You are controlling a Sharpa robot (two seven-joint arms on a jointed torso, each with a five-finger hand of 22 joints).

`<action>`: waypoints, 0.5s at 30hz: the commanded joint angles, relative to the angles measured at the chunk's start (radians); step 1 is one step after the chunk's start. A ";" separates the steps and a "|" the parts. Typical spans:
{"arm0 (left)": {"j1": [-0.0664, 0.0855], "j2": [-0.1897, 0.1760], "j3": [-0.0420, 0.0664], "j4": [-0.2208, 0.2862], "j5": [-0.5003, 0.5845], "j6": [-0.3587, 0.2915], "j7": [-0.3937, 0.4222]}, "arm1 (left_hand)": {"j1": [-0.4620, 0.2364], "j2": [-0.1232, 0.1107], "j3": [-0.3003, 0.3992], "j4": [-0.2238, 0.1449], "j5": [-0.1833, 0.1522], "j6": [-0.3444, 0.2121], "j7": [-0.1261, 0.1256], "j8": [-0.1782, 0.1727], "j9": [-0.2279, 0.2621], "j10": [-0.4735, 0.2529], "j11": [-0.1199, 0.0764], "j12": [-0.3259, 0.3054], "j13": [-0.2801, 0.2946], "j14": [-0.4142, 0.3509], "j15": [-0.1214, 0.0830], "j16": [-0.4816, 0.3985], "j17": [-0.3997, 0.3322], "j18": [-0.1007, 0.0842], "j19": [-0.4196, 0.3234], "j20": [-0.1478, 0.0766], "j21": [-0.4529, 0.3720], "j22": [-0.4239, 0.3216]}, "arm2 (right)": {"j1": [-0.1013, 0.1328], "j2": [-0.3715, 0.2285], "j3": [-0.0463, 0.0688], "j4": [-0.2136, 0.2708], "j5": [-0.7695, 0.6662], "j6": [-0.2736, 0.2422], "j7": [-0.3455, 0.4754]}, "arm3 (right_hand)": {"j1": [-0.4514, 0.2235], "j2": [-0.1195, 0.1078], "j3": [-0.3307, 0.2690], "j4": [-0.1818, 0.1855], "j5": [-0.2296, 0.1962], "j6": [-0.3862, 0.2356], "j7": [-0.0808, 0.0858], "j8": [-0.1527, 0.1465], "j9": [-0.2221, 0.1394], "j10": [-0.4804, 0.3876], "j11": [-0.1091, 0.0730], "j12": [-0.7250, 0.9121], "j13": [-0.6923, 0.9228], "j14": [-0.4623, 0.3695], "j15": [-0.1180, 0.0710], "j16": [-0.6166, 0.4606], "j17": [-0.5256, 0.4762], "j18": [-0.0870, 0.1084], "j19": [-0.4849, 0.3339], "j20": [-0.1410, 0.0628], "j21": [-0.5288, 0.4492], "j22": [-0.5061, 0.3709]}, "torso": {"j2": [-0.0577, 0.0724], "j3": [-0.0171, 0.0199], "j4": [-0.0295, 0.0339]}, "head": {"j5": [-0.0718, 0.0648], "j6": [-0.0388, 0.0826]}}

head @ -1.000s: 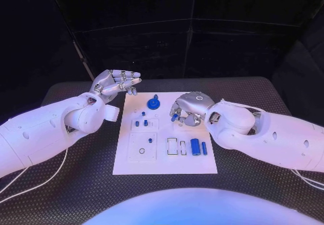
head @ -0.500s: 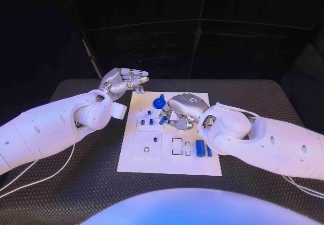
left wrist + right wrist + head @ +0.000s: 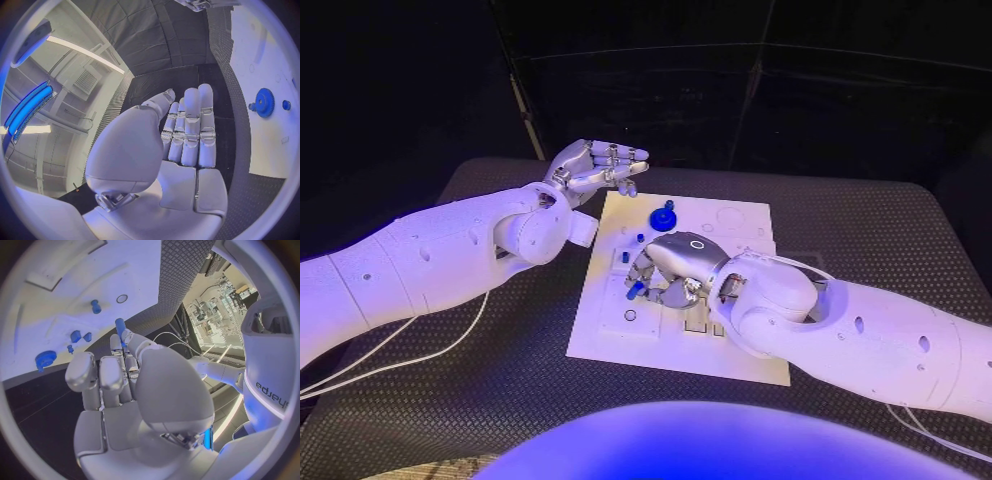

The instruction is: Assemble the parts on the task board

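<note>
The white task board [image 3: 612, 338] lies in the middle of the table. My right hand [image 3: 682, 262] hovers over the board's middle and pinches a small blue peg [image 3: 635, 291] at its fingertips. In the right wrist view the peg [image 3: 120, 328] sticks out beyond the fingers [image 3: 109, 375] above the board [image 3: 94, 265]. A blue gear [image 3: 664, 216] stands at the board's far end. My left hand [image 3: 597, 166] is raised beside the board's far left corner. Its fingers [image 3: 190, 130] are stretched side by side and hold nothing.
Small blue pegs [image 3: 95, 306] stand in the board, and a round hole [image 3: 122, 298] shows near them. The gear [image 3: 264, 102] and a small blue part [image 3: 285, 105] show past my left hand. Black textured table [image 3: 488, 370] surrounds the board.
The head camera has shifted. My right hand has carried the blue peg from the board's far right toward its middle and left column. The left hand stays by the far left corner.
</note>
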 commanded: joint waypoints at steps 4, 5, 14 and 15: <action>0.002 0.005 0.001 -0.001 0.004 0.010 0.008 | 0.000 0.002 -0.005 0.002 -0.004 -0.008 -0.002 -0.004 0.000 -0.004 0.000 0.004 -0.001 -0.008 0.001 -0.006 -0.001 0.013 -0.002 0.004 -0.004 -0.001 | -0.004 0.023 -0.014 -0.022 0.040 0.050 0.048 | -0.011 0.004 0.005 -0.001 0.004 0.006 0.010 -0.001 0.010 0.002 0.007 -0.005 -0.001 0.015 0.000 0.001 0.000 -0.010 0.002 0.001 0.000 -0.001 | 0.000 0.0007 -0.0018 | 0.021 0.000; 0.002 0.005 0.001 -0.001 0.004 0.010 0.008 | 0.000 0.002 -0.005 0.002 -0.004 -0.008 -0.002 -0.004 0.000 -0.004 0.000 0.004 -0.001 -0.008 0.001 -0.006 -0.001 0.013 -0.002 0.004 -0.004 -0.001 | -0.004 0.024 -0.015 -0.024 0.041 0.052 0.049 | -0.011 0.004 0.005 -0.001 0.004 0.005 0.010 -0.001 0.010 0.002 0.007 -0.005 -0.001 0.015 0.000 0.000 0.000 -0.010 0.002 0.001 0.000 -0.002 | 0.000 0.0006 -0.0017 | 0.022 0.000; 0.002 0.010 0.001 -0.003 0.004 0.012 0.007 | 0.000 0.002 -0.005 0.002 -0.004 -0.008 -0.002 -0.004 0.000 -0.004 0.000 0.004 -0.001 -0.008 0.001 -0.006 -0.001 0.013 -0.002 0.004 -0.004 -0.001 | -0.007 0.041 -0.019 -0.050 0.036 0.077 0.046 | -0.012 0.004 0.006 -0.001 0.005 0.005 0.011 -0.001 0.010 0.002 0.007 -0.006 -0.001 0.015 0.000 0.000 -0.001 -0.010 0.001 0.002 0.000 -0.002 | 0.000 0.0013 -0.0015 | 0.031 0.000; 0.002 0.010 0.001 -0.003 0.004 0.012 0.007 | 0.001 0.003 -0.006 0.002 -0.004 -0.008 -0.002 -0.004 0.000 -0.005 0.000 0.006 -0.001 -0.008 0.001 -0.006 -0.001 0.013 -0.002 0.005 -0.005 -0.002 | -0.007 0.042 -0.019 -0.051 0.035 0.081 0.046 | -0.012 0.004 0.006 -0.001 0.005 0.005 0.011 -0.001 0.010 0.002 0.007 -0.006 -0.001 0.015 0.000 0.000 -0.001 -0.010 0.001 0.002 0.000 -0.002 | 0.000 0.0014 -0.0014 | 0.032 0.000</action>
